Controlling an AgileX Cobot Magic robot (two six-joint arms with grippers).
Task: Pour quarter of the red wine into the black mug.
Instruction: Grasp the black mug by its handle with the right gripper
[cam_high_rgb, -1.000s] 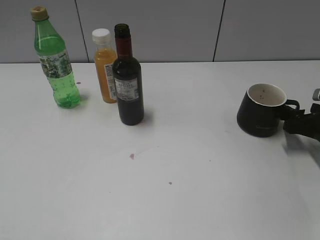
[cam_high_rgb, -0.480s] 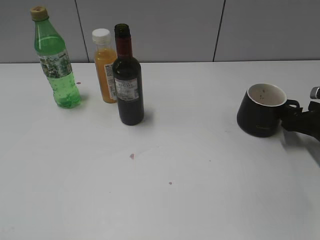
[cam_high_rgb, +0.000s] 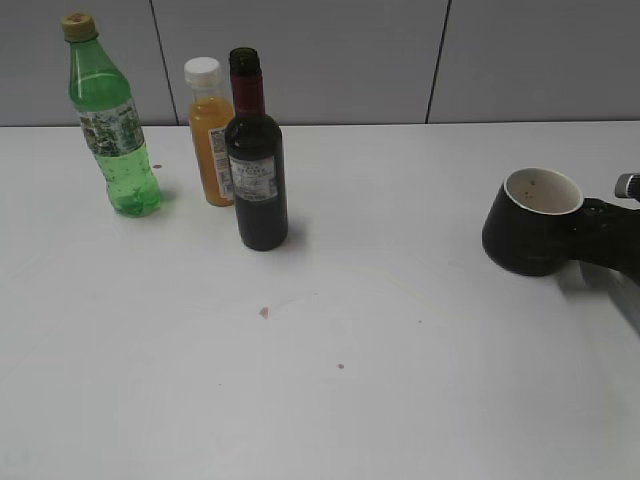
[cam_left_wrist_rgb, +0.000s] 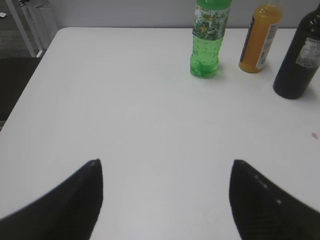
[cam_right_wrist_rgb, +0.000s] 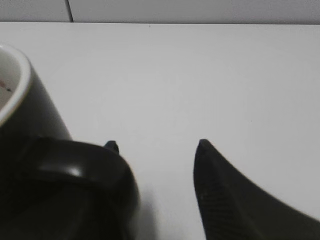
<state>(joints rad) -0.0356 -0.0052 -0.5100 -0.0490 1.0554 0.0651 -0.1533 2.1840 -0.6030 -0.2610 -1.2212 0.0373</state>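
black mug (cam_high_rgb: 530, 225) mid-right, handle by right gripper (cam_right_wrist_rgb: 155, 145), half closed, grip unclear; left gripper (cam_left_wrist_rgb: 165, 165) open, empty; wine bottle (cam_high_rgb: 256, 160) upper left awaits pouring.

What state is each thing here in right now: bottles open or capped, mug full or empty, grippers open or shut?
Wine bottle: upright, uncapped.
Juice bottle: upright, white cap on.
Green bottle: upright, capped.
Mug: upright, no wine inside, only a few specks.
Left gripper: open, holding nothing.
Right gripper: half closed, at the mug's handle.
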